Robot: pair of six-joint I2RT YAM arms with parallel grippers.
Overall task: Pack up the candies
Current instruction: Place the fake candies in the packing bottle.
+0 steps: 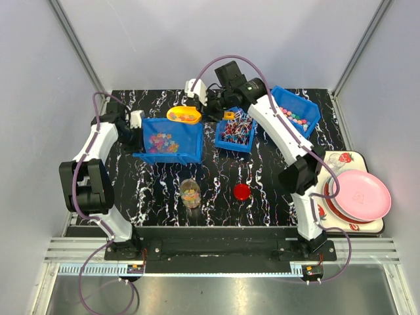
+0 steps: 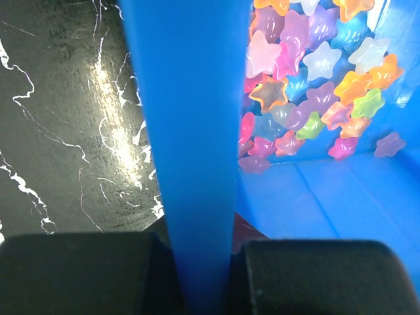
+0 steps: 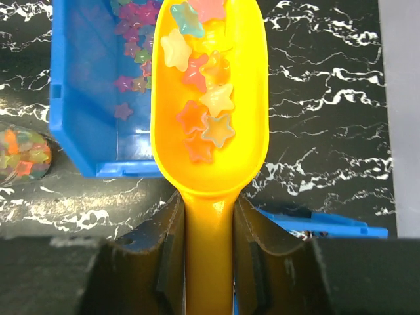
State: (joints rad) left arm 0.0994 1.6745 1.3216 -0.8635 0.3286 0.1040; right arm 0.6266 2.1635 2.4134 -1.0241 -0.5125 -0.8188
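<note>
— From above, what shows?
— I see the yellow scoop (image 1: 184, 115) over the blue bin (image 1: 167, 156), at its far rim, with candies (image 1: 161, 141) inside the bin.
— Left wrist?
— My left gripper (image 2: 200, 262) clamps the bin's wall.
— Right wrist?
— My right gripper (image 3: 210, 262) pinches the scoop's handle; candies show in its bowl.

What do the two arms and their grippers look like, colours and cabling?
The left arm and right arm have white links and black joint housings, each trailing a mauve cable. The left gripper and right gripper show black, blocky fingers. No markings are legible.
</note>
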